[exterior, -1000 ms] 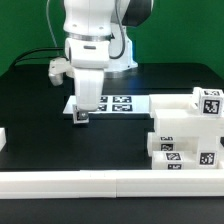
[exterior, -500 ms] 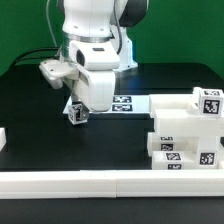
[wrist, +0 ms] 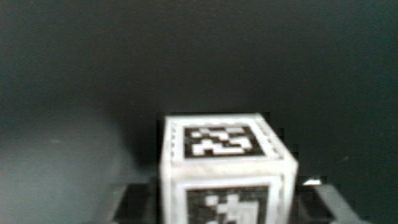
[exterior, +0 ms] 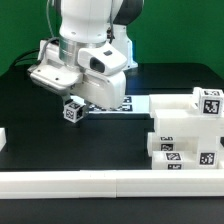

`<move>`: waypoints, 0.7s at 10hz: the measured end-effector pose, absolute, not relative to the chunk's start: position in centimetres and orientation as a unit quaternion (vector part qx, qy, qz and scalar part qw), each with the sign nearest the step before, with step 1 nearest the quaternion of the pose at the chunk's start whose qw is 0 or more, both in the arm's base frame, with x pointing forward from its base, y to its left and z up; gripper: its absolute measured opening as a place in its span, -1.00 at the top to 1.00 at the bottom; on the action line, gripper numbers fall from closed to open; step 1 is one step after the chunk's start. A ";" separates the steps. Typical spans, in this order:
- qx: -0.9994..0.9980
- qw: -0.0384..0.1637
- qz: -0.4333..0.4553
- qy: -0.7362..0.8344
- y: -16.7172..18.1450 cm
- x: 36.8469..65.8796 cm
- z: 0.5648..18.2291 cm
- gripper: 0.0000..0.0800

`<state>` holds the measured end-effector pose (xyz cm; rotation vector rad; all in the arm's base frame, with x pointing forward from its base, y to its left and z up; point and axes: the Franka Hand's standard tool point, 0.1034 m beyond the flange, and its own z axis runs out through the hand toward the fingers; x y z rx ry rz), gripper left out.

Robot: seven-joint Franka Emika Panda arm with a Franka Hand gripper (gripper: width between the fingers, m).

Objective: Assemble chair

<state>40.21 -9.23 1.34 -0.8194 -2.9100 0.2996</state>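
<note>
Black table [exterior: 40, 150] under green backdrop | my gripper [exterior: 70, 103] tilted over a small tagged chair block [exterior: 72, 111]; I have it clamped between my fingers | marker board [exterior: 125, 104] half covered | remaining chair parts [exterior: 185, 135] near the table's front edge.

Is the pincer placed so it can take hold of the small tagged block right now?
Yes: the small tagged block sits right at the pincer, in the lower middle of the wrist view, and nothing shows between them. It is already gripped.
</note>
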 end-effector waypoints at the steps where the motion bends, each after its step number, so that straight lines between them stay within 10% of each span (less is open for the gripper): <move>1: -0.263 0.052 0.100 -0.958 -9.4 40.1 1.3 -0.24; 7: -0.414 0.008 0.112 -0.903 -10.3 43.2 3.7 -0.62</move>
